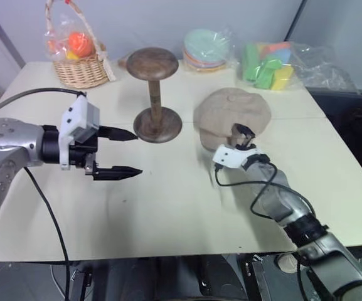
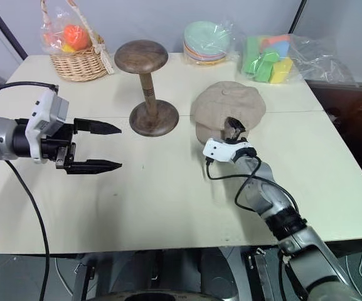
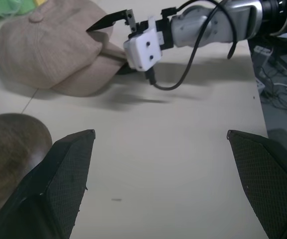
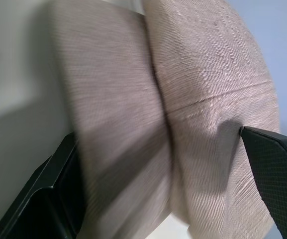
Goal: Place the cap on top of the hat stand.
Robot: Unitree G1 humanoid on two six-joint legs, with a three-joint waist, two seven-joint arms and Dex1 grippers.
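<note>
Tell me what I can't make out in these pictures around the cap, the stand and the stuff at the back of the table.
- Cap: its brim's near edge is hidden in the eye views by the open right gripper; whether a finger touches it is unclear.
- Hat stand: the left wrist view's edge cuts it down to part of its wood.
- Basket: its contents are blurred by plastic wrap.
- Plates and blocks: wrapped, too small to count.
</note>
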